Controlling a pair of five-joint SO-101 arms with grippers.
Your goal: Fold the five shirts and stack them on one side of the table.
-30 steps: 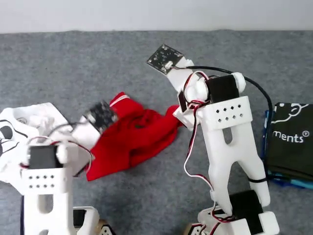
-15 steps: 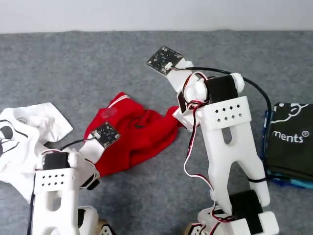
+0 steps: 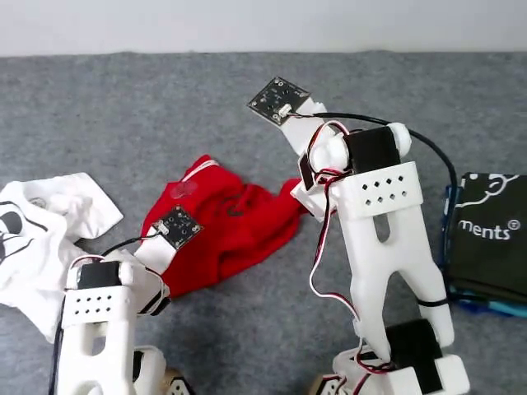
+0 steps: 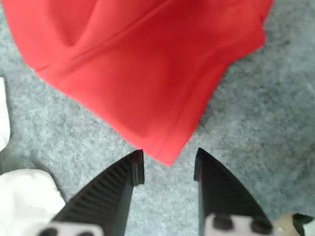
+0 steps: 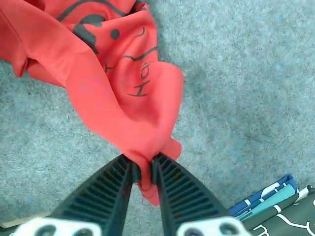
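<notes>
High view: red shirt (image 3: 226,230) crumpled mid-table, white shirt (image 3: 41,222) loose at left, folded pile (image 3: 490,247) at right edge.
Left wrist view: left gripper (image 4: 169,164) jaws apart, straddling the red hem.
Right wrist view: right gripper (image 5: 143,172) pinching red cloth.
At least two shirts left to fold, I judge.

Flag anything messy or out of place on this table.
The crumpled red fabric shirt lies bunched mid-table, one corner pinched in the right arm's jaws. The white printed shirt lies rumpled off to one side, unfolded.

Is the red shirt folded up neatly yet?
Not folded. The red shirt lies bunched and wrinkled, one corner pinched in the right gripper, the left gripper open at its hem.
</notes>
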